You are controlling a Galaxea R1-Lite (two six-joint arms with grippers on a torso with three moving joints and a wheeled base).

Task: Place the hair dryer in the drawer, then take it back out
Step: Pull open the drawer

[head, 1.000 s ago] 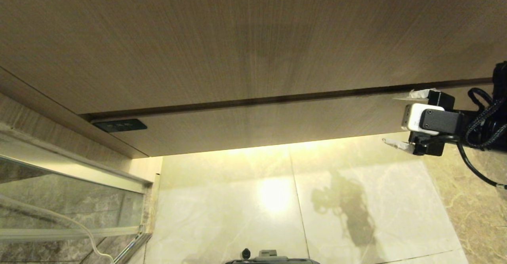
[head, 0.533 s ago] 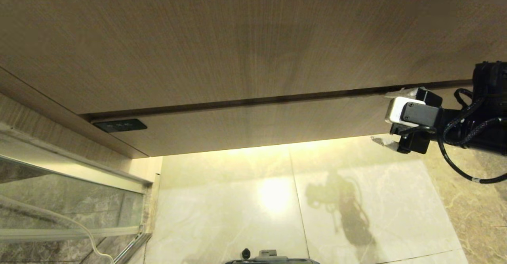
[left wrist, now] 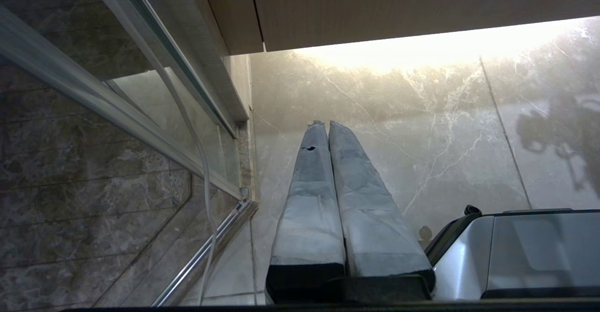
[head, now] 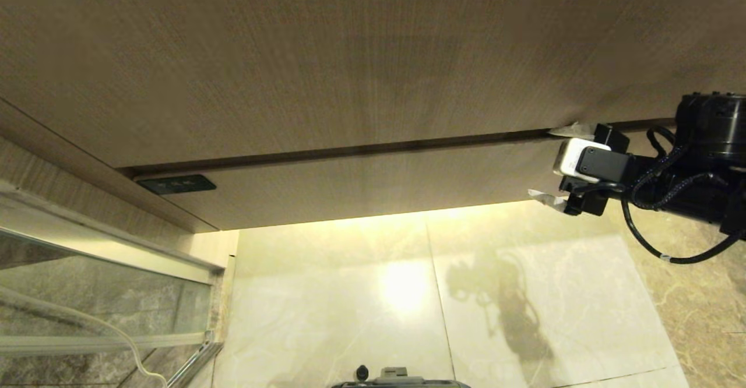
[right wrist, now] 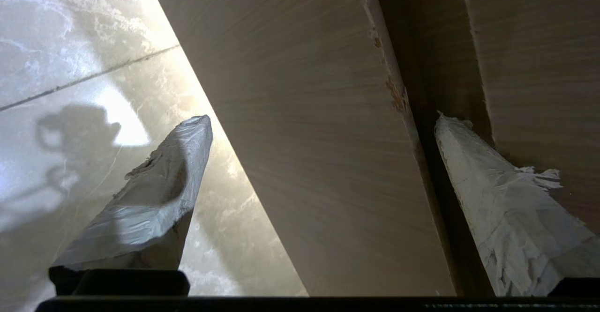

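Wood-grain panel fills most of what I see: the drawer (head: pixel 373 181) is closed, its flat front without any handle, with a dark seam running along its top edge. My right gripper (head: pixel 546 163) stands at the right end of this front with the jaws spread wide, one padded finger (right wrist: pixel 497 199) at the dark seam and the other finger (right wrist: pixel 154 195) below the lower edge, over the pale marble floor (head: pixel 524 295). So the front panel is between my fingers, but I am not sure that either pad touches the wood. The hair dryer is in none of my views, so I cannot say where it lies. My left gripper (left wrist: pixel 328 129) hangs low beside the glass partition (left wrist: pixel 93 115), fingers pressed together and empty, near my own base (left wrist: pixel 515 251). I judge that I am about to pull the drawer open, and several things could fail. The seam is narrow, so the upper finger may only scrape the edge, which already looks chipped there, and slide off without a hold. If I close on the panel too near its end, the pull could be uneven and the drawer could jam in its runners. The wrapping on my upper finger is frayed and could catch in the gap. If the lower finger slips, I close on air.
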